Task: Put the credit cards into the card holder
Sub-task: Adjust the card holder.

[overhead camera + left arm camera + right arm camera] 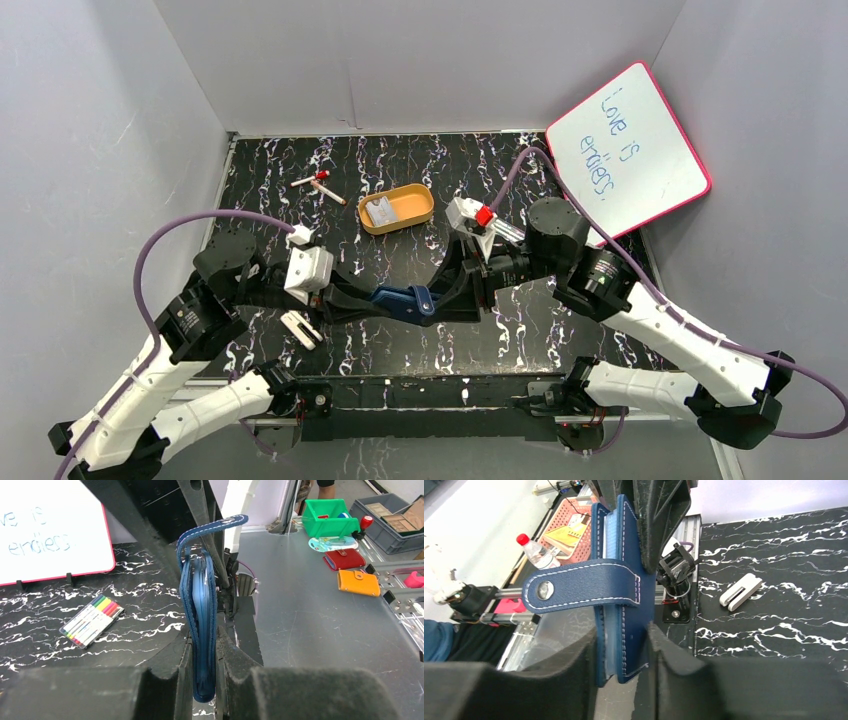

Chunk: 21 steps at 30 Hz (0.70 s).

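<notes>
**Top external.** Card holder (404,301), navy, was held at front centre of the table (560,170) between left gripper (366,300) and right gripper (447,296). One pale credit card (381,212) lay in the orange tray (418,206), well apart from the holder (no other cards could be made out).
Risk, as judged: both grippers were occupied, so fetching a card meant one had to let go. The holder could then swing or slip from a single pinch.

**Left wrist.** The left gripper's fingers (165,685) were closed on the holder's lower edge. The holder stood on edge and folded, its slots not presented.

**Right wrist.** The right gripper's jaws were still closing on the opposite edge. Snap tab (579,587) was unfastened and hanging free.
Risk, as judged: opposed pulling could twist the leather, and the loose tab could snag.
</notes>
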Each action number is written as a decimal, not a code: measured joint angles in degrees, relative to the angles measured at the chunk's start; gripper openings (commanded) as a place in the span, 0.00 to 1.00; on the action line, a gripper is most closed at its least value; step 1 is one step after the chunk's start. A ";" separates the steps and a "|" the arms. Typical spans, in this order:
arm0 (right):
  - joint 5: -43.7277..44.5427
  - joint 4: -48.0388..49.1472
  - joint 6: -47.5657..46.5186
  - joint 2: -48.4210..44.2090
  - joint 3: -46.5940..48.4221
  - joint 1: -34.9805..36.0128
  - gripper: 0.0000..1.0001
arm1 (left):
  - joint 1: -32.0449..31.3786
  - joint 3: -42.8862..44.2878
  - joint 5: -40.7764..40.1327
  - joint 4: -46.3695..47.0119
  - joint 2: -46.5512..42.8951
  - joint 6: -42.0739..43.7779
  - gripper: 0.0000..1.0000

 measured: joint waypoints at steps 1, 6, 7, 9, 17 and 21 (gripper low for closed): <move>-0.09 0.00 -0.07 0.02 0.00 0.02 0.31 | 0.04 0.00 -0.17 -0.11 0.02 0.02 0.00; 0.13 0.57 -0.90 0.00 0.00 -0.02 0.02 | 0.22 0.00 -0.83 -0.48 -0.02 -1.09 0.35; 0.20 0.90 -1.03 -0.04 -0.04 -0.07 0.00 | 0.24 0.00 -1.11 -0.33 -0.04 -1.57 0.53; 1.05 1.95 -0.11 -0.33 -0.46 -0.07 0.00 | 0.24 -0.07 -1.88 0.68 -0.39 -1.53 0.74; 10.21 16.26 8.52 -4.46 -9.66 -0.07 0.00 | 0.20 -15.52 -15.76 17.20 -11.43 -13.05 0.90; 15.80 27.52 14.93 -6.12 -16.20 -0.07 0.00 | 0.22 -25.24 -22.75 29.79 -15.58 -23.34 0.89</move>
